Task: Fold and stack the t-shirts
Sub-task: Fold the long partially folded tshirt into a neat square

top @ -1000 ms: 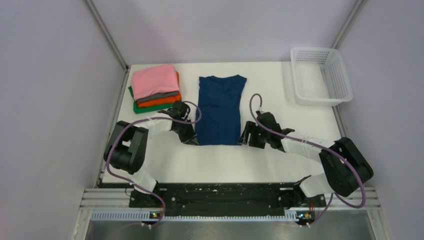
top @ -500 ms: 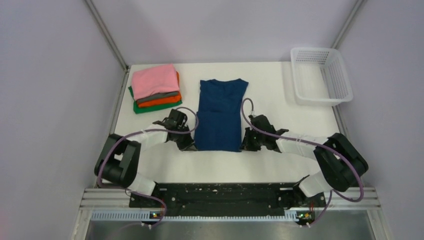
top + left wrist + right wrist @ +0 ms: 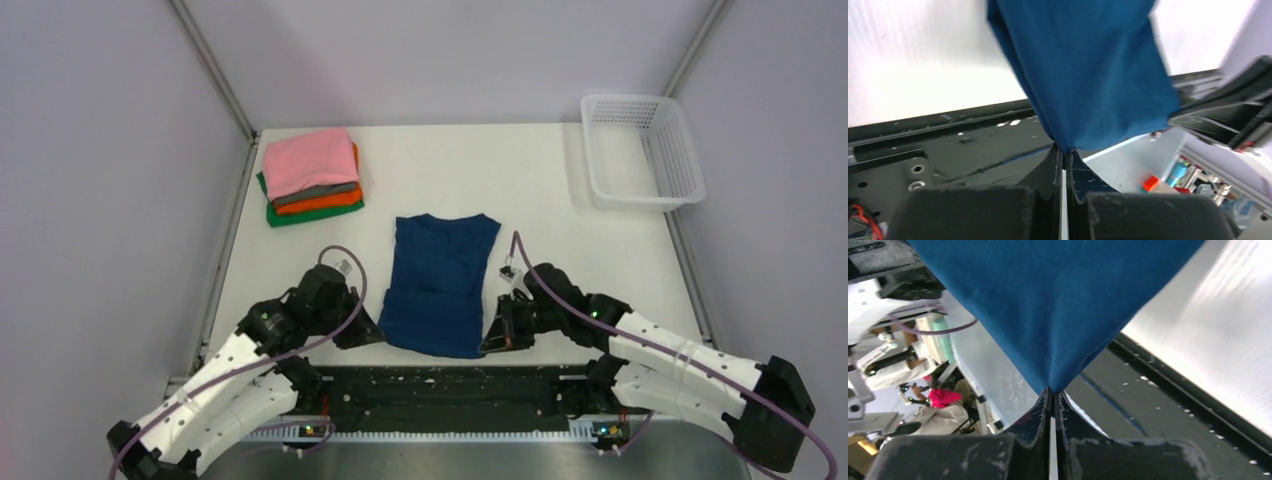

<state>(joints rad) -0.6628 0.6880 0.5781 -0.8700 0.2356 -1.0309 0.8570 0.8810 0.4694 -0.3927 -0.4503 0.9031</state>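
Note:
A navy blue t-shirt [image 3: 440, 283], folded into a long strip, lies at the near middle of the table with its near end lifted toward the front edge. My left gripper [image 3: 377, 338] is shut on its near left corner [image 3: 1064, 145]. My right gripper [image 3: 487, 346] is shut on its near right corner [image 3: 1052, 385]. Both wrist views show blue cloth pinched between closed jaws, hanging above the black base rail. A stack of folded t-shirts [image 3: 310, 175], pink on top over grey, orange and green, sits at the far left.
A white mesh basket [image 3: 640, 150] stands at the far right corner. The black base rail [image 3: 440, 385] runs along the table's near edge under the grippers. Purple walls close in the table on the left, the right and the back.
Both grippers have closed on the navy t-shirt's near corners and pulled it toward the front edge. Both arms have drawn back and risen. The folded stack has not moved.

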